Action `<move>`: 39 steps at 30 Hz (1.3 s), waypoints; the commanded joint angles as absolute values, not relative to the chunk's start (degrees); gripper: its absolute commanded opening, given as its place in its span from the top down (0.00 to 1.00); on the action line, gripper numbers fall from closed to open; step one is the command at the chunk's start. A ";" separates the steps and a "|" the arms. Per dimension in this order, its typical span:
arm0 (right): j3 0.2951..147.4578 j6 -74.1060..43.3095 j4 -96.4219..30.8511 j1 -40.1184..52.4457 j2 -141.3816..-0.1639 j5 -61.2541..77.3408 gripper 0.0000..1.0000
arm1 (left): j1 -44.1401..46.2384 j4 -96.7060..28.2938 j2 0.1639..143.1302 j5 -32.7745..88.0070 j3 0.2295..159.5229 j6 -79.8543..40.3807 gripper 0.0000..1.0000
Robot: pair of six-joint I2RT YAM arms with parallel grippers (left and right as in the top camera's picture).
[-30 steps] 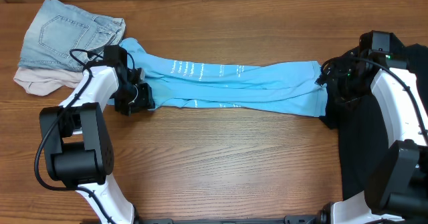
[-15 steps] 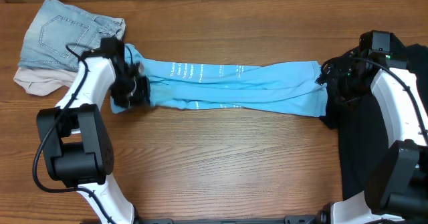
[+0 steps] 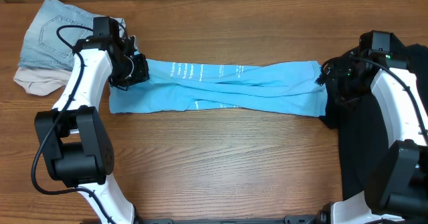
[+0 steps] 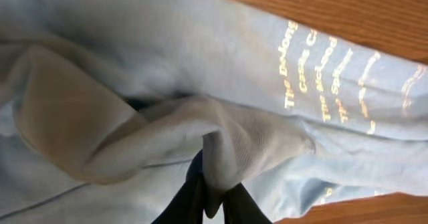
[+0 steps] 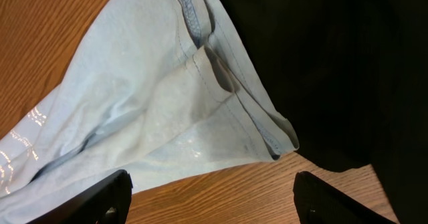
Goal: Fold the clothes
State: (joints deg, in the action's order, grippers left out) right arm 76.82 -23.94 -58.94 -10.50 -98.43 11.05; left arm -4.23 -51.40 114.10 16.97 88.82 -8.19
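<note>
A sky-blue T-shirt (image 3: 227, 87) with white lettering lies stretched in a long band across the table. My left gripper (image 3: 131, 69) is shut on a fold at its left end; in the left wrist view the fabric (image 4: 221, 144) is pinched between the dark fingers (image 4: 215, 207). My right gripper (image 3: 329, 77) is open at the shirt's right end, and in the right wrist view its fingers (image 5: 210, 197) spread wide over bare wood below the shirt's hem (image 5: 200, 97). A black T-shirt (image 3: 384, 150) lies at the right edge, partly under my right arm.
A pair of light denim shorts (image 3: 60, 30) and a pale pink garment (image 3: 37, 82) lie in a pile at the back left, beside my left arm. Bare wooden table (image 3: 227, 164) runs along the front.
My left gripper has moved up and back with the shirt's left end, and the lower left part of the shirt now lies spread flat. The right arm has not moved.
</note>
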 commanded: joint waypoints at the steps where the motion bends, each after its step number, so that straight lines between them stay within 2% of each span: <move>1: 77.21 -23.62 -58.81 -10.55 -98.52 10.33 0.19 | -3.40 -50.41 112.81 17.43 89.73 -7.29 0.96; 3: 77.21 -23.62 -58.63 -10.55 -98.52 10.33 0.19 | -3.29 -48.36 112.81 17.50 89.73 -7.77 0.96; 4: 77.21 -23.62 -58.57 -10.55 -98.50 10.33 0.19 | -3.22 -47.40 112.81 17.50 89.73 -8.29 0.90; 5: 77.21 -23.62 -58.57 -10.55 -98.50 10.33 0.19 | -3.18 -46.50 112.81 17.45 89.73 -8.69 0.64; 6: 77.21 -23.62 -58.59 -10.55 -98.52 10.33 0.19 | -3.18 -46.06 112.81 17.32 89.73 -8.64 0.30; 7: 77.21 -23.62 -58.72 -10.55 -98.50 10.33 0.19 | -3.29 -45.95 112.81 17.15 89.76 -8.62 0.18; 9: 77.21 -23.62 -59.09 -10.55 -98.52 10.33 0.18 | -3.70 -46.44 112.81 17.23 89.76 -8.21 0.30; 11: 77.21 -23.59 -59.53 -10.55 -98.52 10.31 0.18 | -4.19 -48.90 112.81 17.21 89.76 -7.20 0.68; 13: 77.21 -23.16 -59.79 -10.55 -98.52 10.33 0.18 | -4.29 -52.12 112.81 16.97 89.73 -6.76 0.87; 14: 77.21 -22.46 -59.79 -10.55 -98.52 10.31 0.18 | -4.27 -54.15 112.81 16.32 89.73 -6.81 0.90; 15: 77.21 -22.28 -59.77 -10.55 -98.52 10.26 0.16 | -4.27 -56.45 112.81 15.29 89.73 -6.79 0.89; 17: 77.21 -22.00 -59.35 -10.55 -98.52 10.28 0.13 | -4.21 -60.05 112.81 13.54 89.62 -6.55 0.71; 20: 77.21 -17.96 -58.08 -10.55 -98.52 10.22 0.12 | -3.75 -63.86 112.81 10.48 87.92 -5.32 0.52; 22: 77.19 -15.57 -58.43 -10.55 -98.54 10.11 0.08 | -3.73 -64.47 112.81 4.93 85.30 -7.75 0.49; 23: 77.19 -15.14 -59.37 -10.55 -98.56 10.15 0.06 | -3.88 -64.20 112.81 2.94 83.79 -9.93 0.44; 27: 77.19 -14.70 -63.35 -10.55 -99.18 10.37 0.05 | -6.00 -62.67 112.81 2.37 80.71 -12.97 0.27; 29: 77.19 -14.68 -65.25 -10.55 -99.81 10.57 0.04 | -8.05 -62.65 112.81 2.66 80.66 -13.96 0.23; 30: 77.19 -14.68 -65.95 -10.55 -100.09 10.68 0.04 | -9.17 -62.57 112.81 2.83 80.66 -13.96 0.29; 31: 77.19 -14.50 -66.39 -10.55 -100.44 10.81 0.04 | -10.31 -62.43 112.81 2.81 80.60 -13.93 0.42; 33: 77.19 -14.46 -66.54 -10.55 -101.06 10.79 0.04 | -12.49 -60.80 112.81 3.16 79.83 -13.72 0.62; 36: 77.19 -14.50 -65.65 -10.55 -101.73 10.79 0.04 | -14.63 -55.77 112.81 11.68 78.30 -11.11 0.93; 39: 77.19 -14.50 -65.06 -10.55 -101.93 11.18 0.04 | -15.03 -52.82 112.81 17.45 78.11 -10.11 0.96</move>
